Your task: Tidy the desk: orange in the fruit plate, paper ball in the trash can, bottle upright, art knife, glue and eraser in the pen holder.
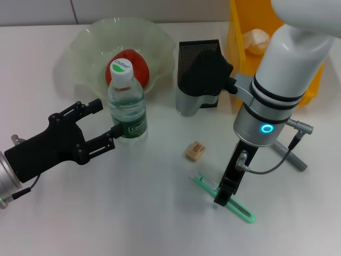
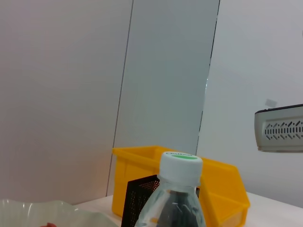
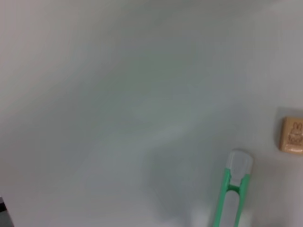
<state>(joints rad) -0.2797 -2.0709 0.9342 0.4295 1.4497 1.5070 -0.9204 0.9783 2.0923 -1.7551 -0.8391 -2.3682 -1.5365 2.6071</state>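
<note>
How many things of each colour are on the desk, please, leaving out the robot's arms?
Green: 1, knife
Yellow: 1, bin
Black: 1, pen holder
Red: 1, orange
Tan: 1, eraser
Clear: 2, bottle, plate
Grey: 1, glue
White: 1, paper ball
Total: 9

The bottle [image 1: 127,101] stands upright at 10 o'clock, the orange [image 1: 137,68] in the plate [image 1: 85,40] behind it. The left gripper [image 1: 101,125], fingers spread, reaches it from 8 o'clock. The right gripper [image 1: 224,193] sits on the knife [image 1: 240,209] at 5 o'clock, eraser [image 1: 195,151] nearby.
</note>
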